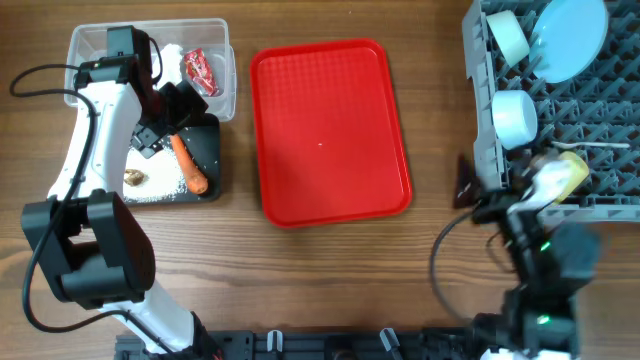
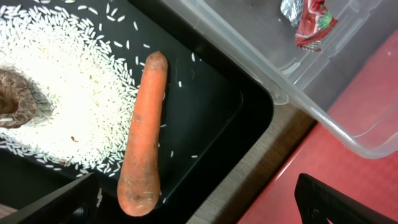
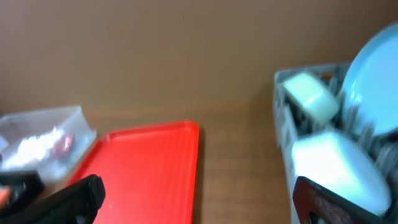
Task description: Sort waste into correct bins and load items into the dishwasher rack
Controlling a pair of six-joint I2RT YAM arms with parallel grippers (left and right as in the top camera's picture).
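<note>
My left gripper (image 2: pixel 199 205) hangs open over the black tray (image 2: pixel 217 124), empty; the orange carrot piece (image 2: pixel 144 130) lies just ahead of it beside the rice grains (image 2: pixel 74 93) and brown lump (image 2: pixel 15 106). The clear tub (image 1: pixel 228 95) holds the red wrapper (image 1: pixel 202 70) and white tissue (image 1: pixel 170 62). The grey rack (image 1: pixel 480 120) carries the pale blue plate (image 1: pixel 570 40), green bowl (image 1: pixel 508 35), light blue bowl (image 1: pixel 515 115), yellow cup (image 1: pixel 570 175) and white spoon (image 1: pixel 595 147). My right gripper (image 3: pixel 202 202) is open and empty above the table, left of the rack.
The flat red tray (image 1: pixel 330 130) lies bare between the bins and the rack. In the left wrist view the tub's wall (image 2: pixel 280 56) runs close along the black tray's far side. Black cables trail off both arms near the table's front edge.
</note>
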